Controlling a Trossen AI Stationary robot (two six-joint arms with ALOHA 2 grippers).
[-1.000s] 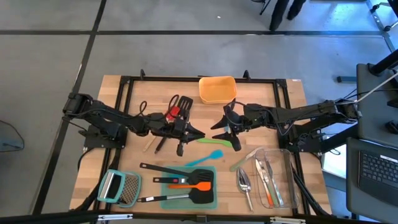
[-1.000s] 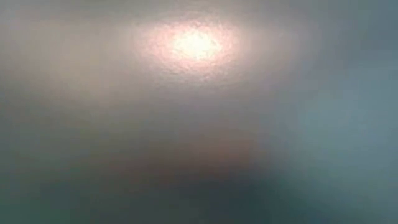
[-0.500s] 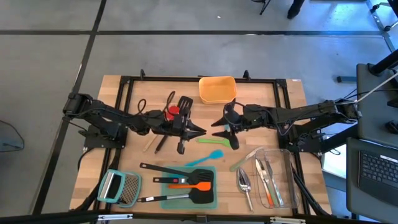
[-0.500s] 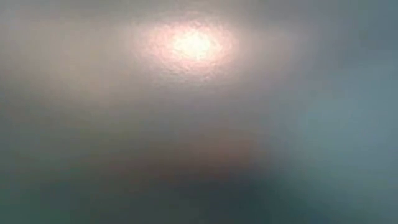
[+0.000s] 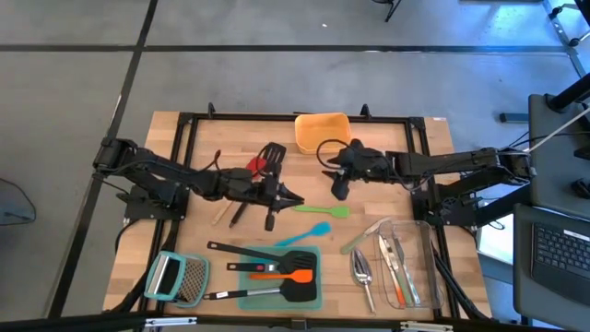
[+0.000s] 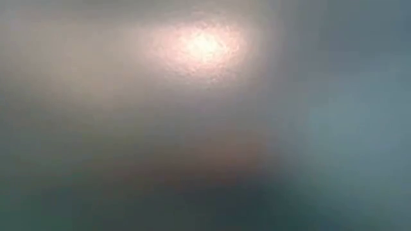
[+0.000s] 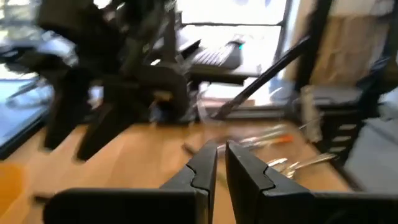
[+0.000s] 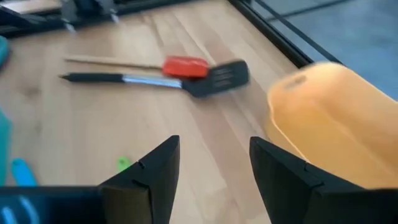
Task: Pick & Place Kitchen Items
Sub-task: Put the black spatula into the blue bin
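1. Part of the sorting appears done: silver cutlery and an orange-handled piece are seen lying in the clear plastic tray at the right front of the wooden surface, and a black turner and an orange turner rest on the flat teal tray at the front centre.
2. Much is judged left. Loose on the surface are a slim green silicone spatula, a slim teal silicone spatula, a silver scoop, a long black turner partly on the teal tray, and a black slotted turner with a red utensil beside it.
3. The left hand is seen with its fingers together and empty, well above the middle of the surface, near the green spatula's handle end.
4. The right hand is held with its fingers apart and nothing between them, near the orange plastic tub at the rear.
5. A flat metal grater with a light-blue handle lies at the left front, well apart from both hands.
6. The two hands are near each other at the centre, so crowding is a possible hindrance. Nothing can be made out in the low view.
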